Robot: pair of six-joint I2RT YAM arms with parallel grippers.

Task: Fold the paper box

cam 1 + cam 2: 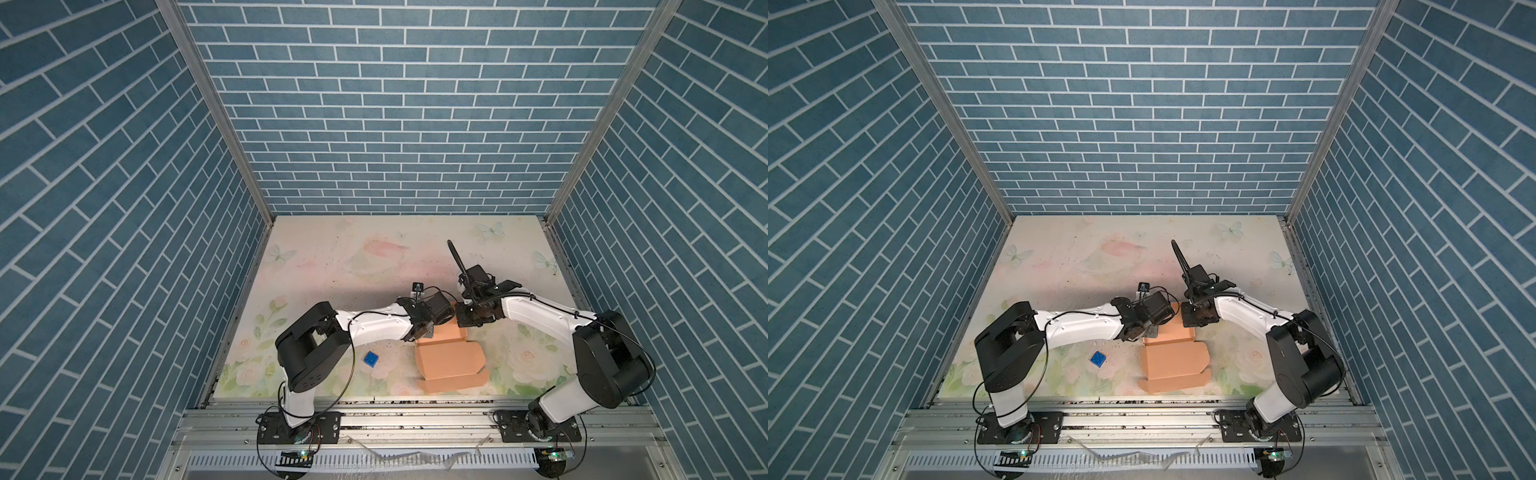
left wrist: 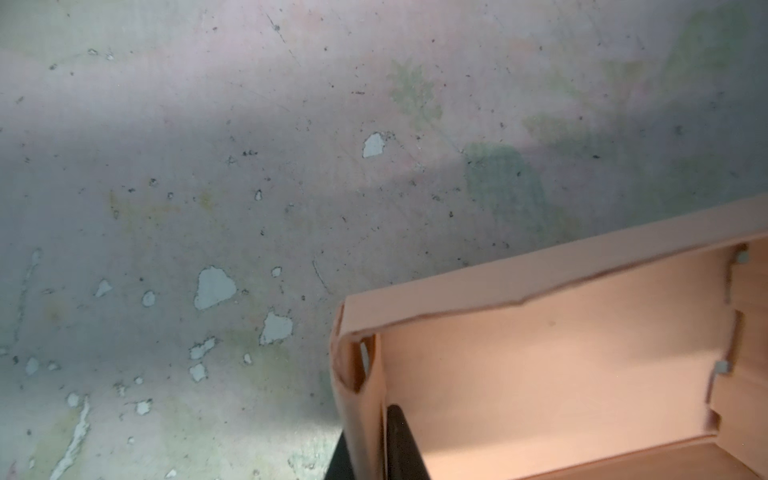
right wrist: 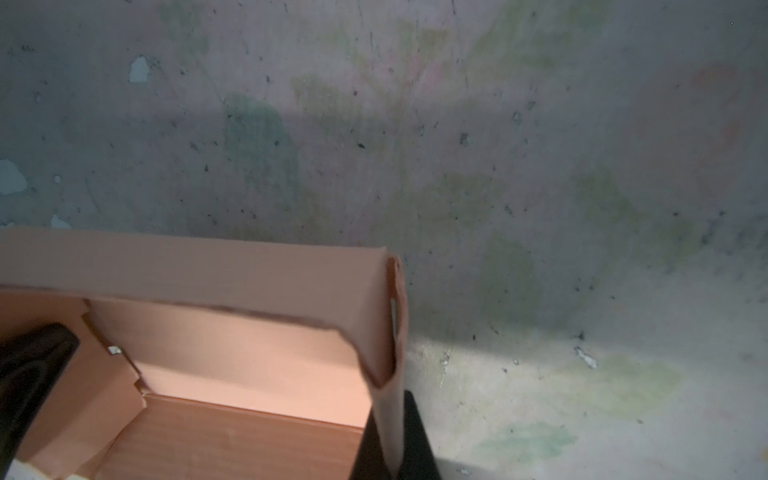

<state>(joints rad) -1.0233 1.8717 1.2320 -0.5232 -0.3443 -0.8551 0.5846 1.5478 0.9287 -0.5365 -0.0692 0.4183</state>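
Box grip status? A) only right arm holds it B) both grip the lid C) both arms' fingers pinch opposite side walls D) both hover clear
C: each wrist view shows a side wall of the paper box squeezed between that arm's pair, the left fingers and the right fingers.

Left fingers and right fingers are each pinched nearly together.

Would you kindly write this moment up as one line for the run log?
task: fold paper box | left gripper: jaws pinch side wall | right gripper: jaws pinch opposite wall | lid: open
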